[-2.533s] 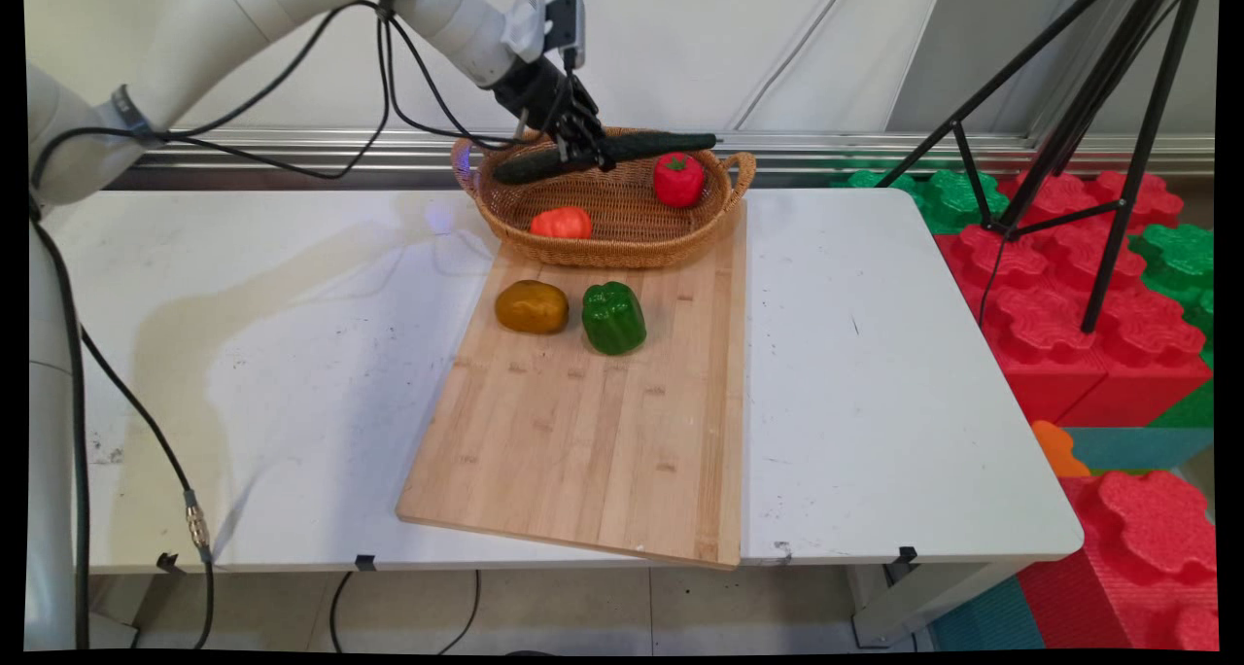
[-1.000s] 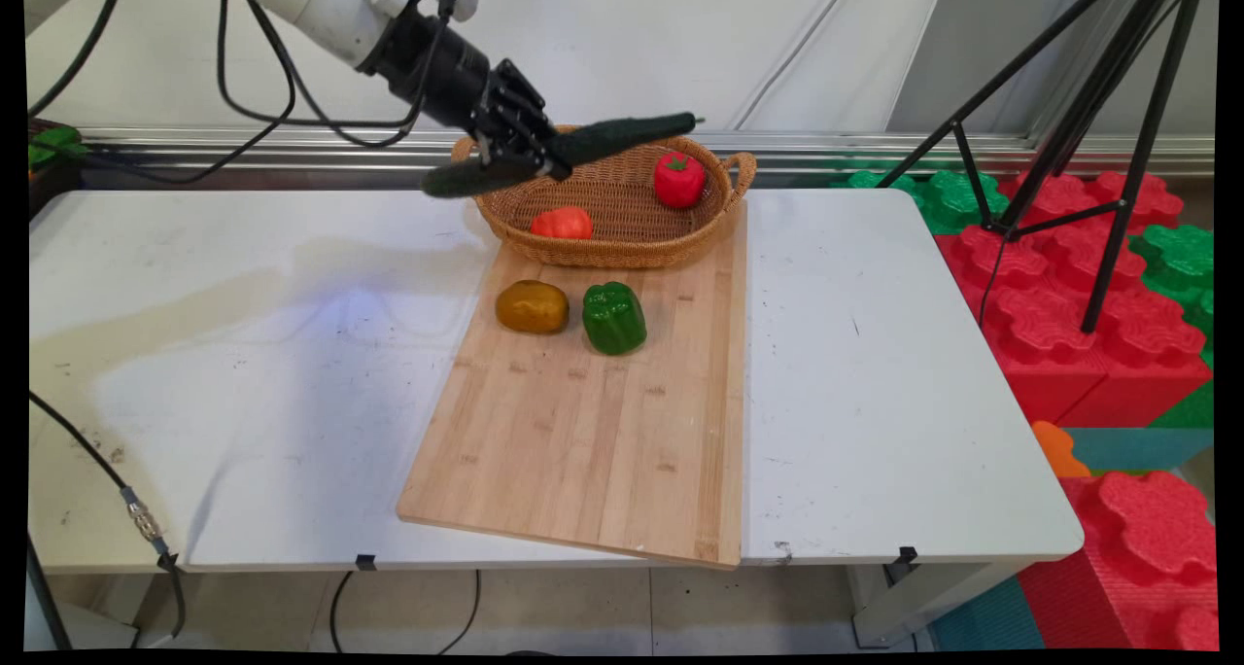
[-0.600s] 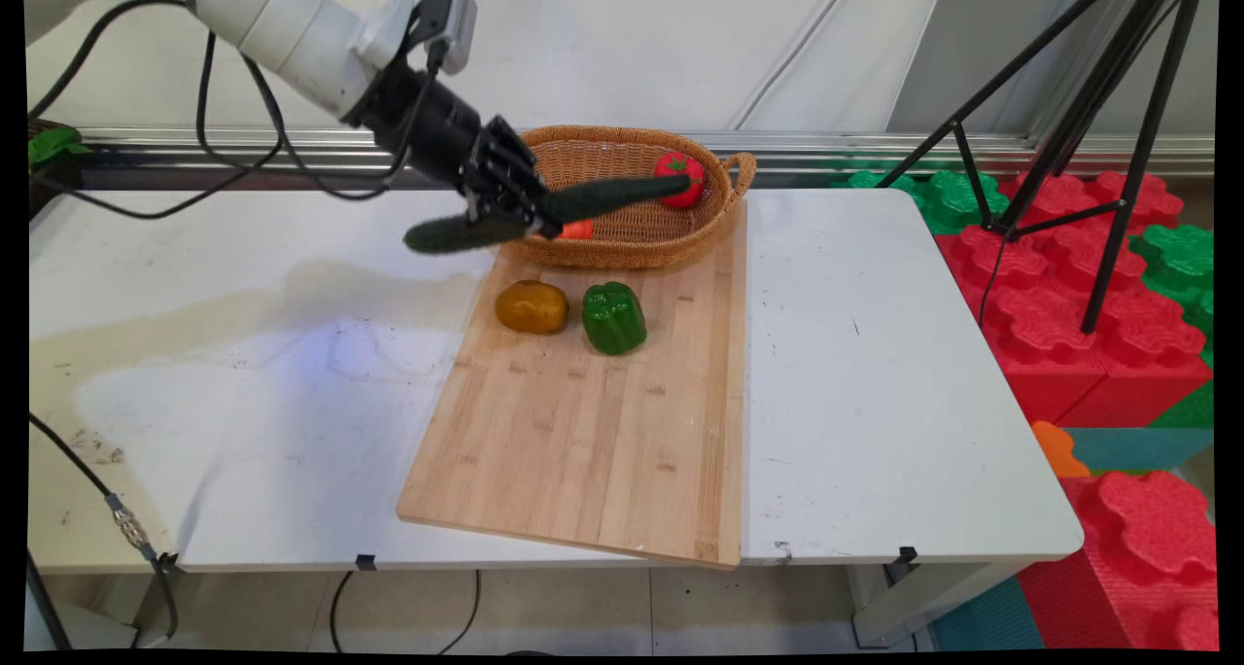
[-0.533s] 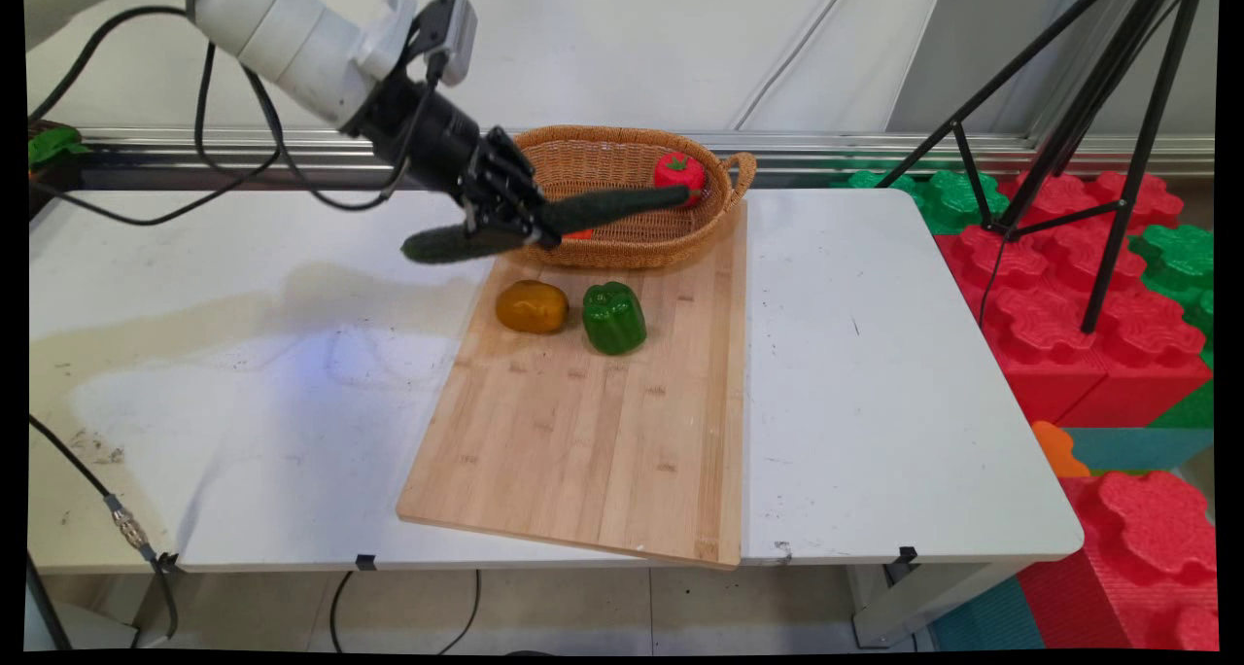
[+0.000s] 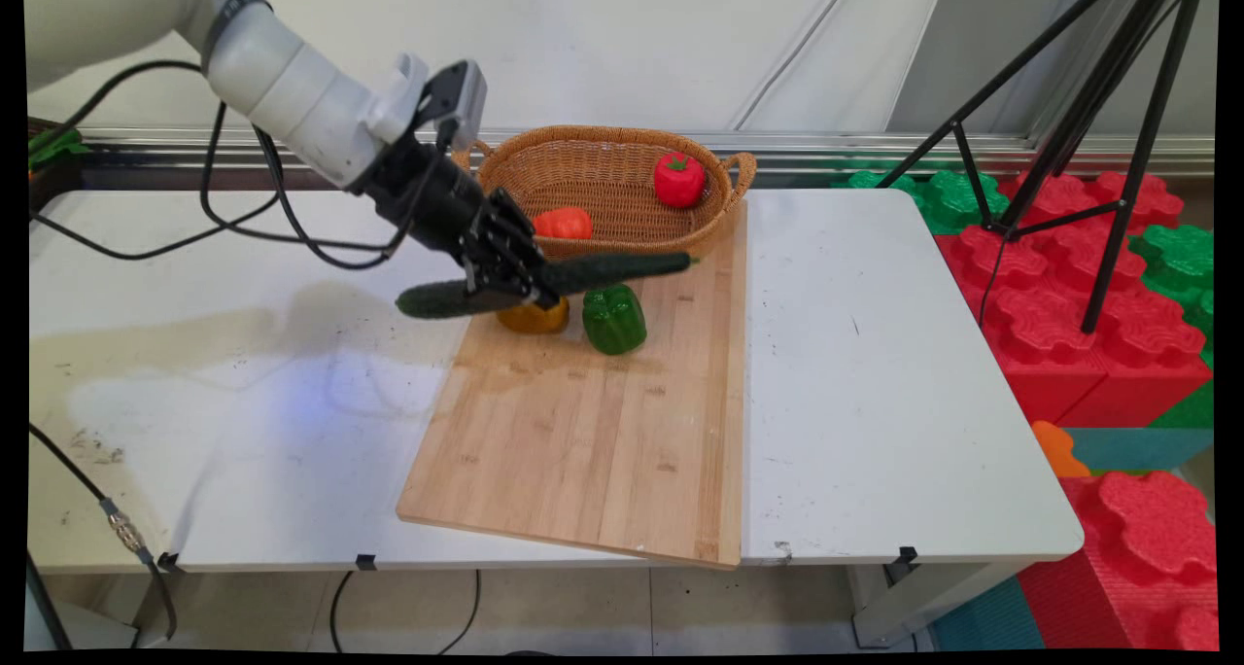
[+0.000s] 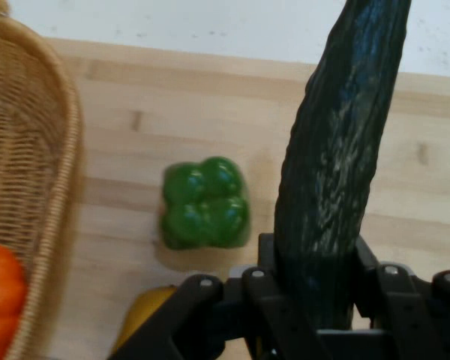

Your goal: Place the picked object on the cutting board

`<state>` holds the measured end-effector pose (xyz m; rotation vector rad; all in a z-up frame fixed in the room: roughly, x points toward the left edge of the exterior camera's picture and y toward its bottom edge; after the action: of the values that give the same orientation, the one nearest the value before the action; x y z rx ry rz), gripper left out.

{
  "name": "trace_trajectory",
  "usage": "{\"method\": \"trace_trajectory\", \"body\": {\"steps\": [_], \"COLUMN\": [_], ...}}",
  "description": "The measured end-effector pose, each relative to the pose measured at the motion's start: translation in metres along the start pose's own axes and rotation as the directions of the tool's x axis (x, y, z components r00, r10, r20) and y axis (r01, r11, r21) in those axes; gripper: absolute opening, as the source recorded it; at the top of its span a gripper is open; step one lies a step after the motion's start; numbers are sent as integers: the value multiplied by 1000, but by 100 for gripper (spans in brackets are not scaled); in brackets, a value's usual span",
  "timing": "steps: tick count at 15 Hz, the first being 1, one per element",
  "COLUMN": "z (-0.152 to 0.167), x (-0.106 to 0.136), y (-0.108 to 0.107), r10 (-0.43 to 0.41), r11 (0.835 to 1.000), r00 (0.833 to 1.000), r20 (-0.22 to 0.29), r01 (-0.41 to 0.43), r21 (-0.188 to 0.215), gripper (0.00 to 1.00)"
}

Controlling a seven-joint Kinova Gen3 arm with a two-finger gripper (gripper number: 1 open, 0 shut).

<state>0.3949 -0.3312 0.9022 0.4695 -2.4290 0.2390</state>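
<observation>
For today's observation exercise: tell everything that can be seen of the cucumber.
The cucumber is long, dark green and rough-skinned, with pale streaks in the hand view. The gripper is shut on it near its middle and holds it in the air, nearly level, its right end slightly higher. It hangs over the board's far end, above the pepper. Only the gripper touches it.

The main camera is standing above the near side of the table, looking down and across it toward the wall, taking in the whole board and basket from well back. The hand camera is riding on the gripper, looking along it down at the board from close by. Both views are sharing the cucumber, the green pepper, the basket's rim and the board's far end.
</observation>
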Motion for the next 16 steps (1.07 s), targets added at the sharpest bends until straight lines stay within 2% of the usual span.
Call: {"method": "trace_trajectory", "body": {"steps": [6, 16], "z": [37, 102], "x": [-8, -15], "y": [17, 22], "r10": [-23, -24], "r11": [999, 998], "r00": [999, 992], "r20": [45, 124], "r01": [25, 30], "r21": [-40, -53], "gripper": [0, 0]}}
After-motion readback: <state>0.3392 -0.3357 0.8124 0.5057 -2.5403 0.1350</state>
